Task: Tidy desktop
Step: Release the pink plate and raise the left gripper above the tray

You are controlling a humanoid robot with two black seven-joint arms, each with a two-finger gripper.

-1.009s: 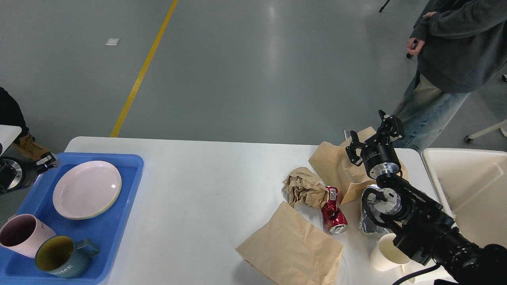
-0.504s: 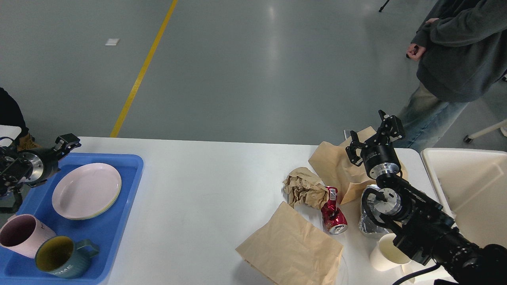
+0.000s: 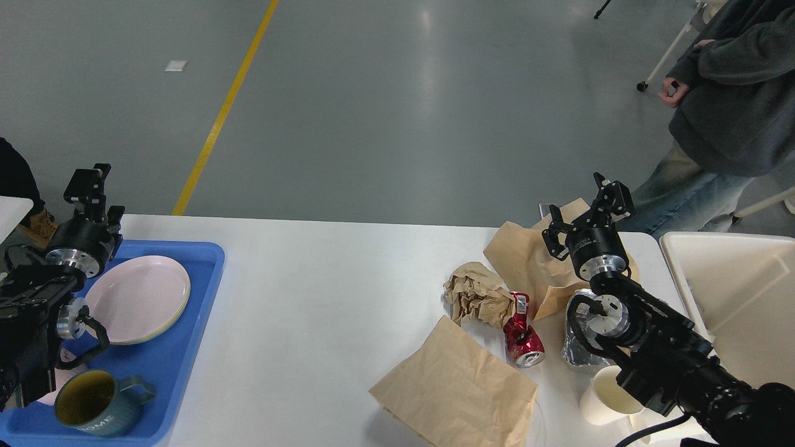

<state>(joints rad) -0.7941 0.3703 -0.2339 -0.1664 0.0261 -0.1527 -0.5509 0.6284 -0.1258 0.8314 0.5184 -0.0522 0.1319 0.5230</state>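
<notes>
The white worktop (image 3: 323, 292) is carrying a blue tray (image 3: 186, 347) at left; crumpled paper bags (image 3: 459, 385), a crushed red can (image 3: 523, 335) and a paper cup (image 3: 605, 397) are lying right.

The left arm comes in low from the left edge and rises over the near left corner of the bench (image 3: 323, 292), its silver wrist ring facing up. The left pincer (image 3: 90, 183) points up and away, above the bench's far left corner; its fingers are seen end-on and dark, so their spacing cannot be told. The right arm enters from the lower right and runs up along the right end of the bench, folding at a silver-ringed joint. The right pincer (image 3: 587, 205) stands above the far right part of the bench, its two fingers spread well apart and holding nothing.
</notes>
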